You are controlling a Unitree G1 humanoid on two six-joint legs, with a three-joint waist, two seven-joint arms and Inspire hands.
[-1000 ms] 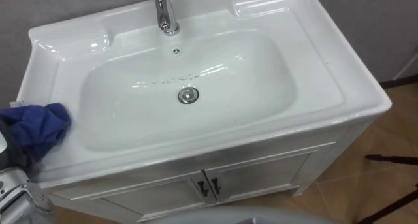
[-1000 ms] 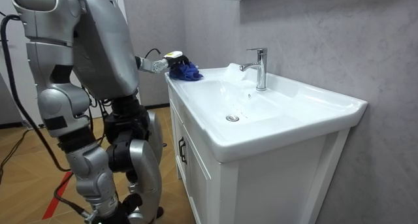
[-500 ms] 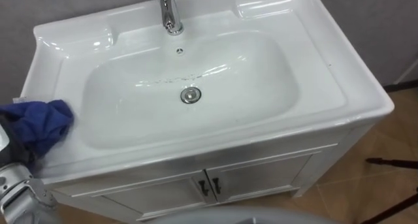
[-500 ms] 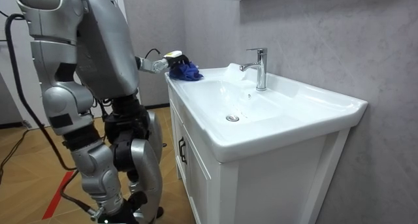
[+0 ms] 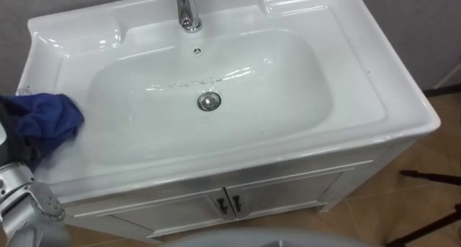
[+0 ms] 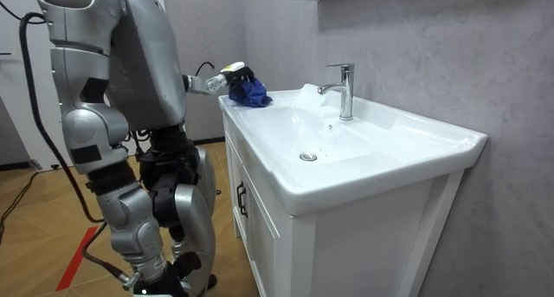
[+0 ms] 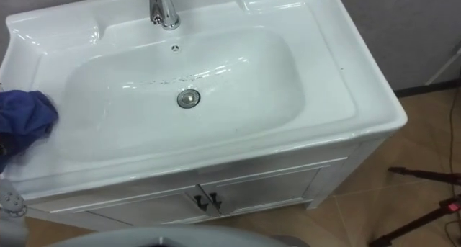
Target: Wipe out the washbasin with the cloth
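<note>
Two eye views look down at a slant on the white basin (image 5: 374,96). They show the bowl with its round metal drain (image 5: 209,101), the small overflow hole (image 5: 197,51) above it, and the base of the chrome faucet (image 5: 189,9), whose top is cut off by the frame. Below the front rim they show the cabinet (image 5: 288,193) with two dark door handles (image 5: 230,204) side by side. The room view gives what those cannot. I stand upright in front of the vanity on the room view's left, with my left arm stretched forward to the left corner of the rim, and the faucet is seen whole from the side.

My left hand (image 6: 235,73) is closed on the blue cloth (image 5: 47,117). The cloth is bunched up in my grip, and my dark fingers are mostly buried in its folds, so from above I can make out little more than the wrist behind them. The cloth sits at the left end of the rim, on the flat ledge beside the bowl and outside the bowl itself. From the side it hangs below my hand at that corner — whether its lowest fold touches the porcelain or hovers just over it I cannot tell.

A faint broken line of glare or water runs across the bowl above the drain. At the lower right, thin dark rods (image 5: 428,178) lie over the wooden floor (image 5: 425,211) — cut off by the frame, and I cannot say what they belong to.
</note>
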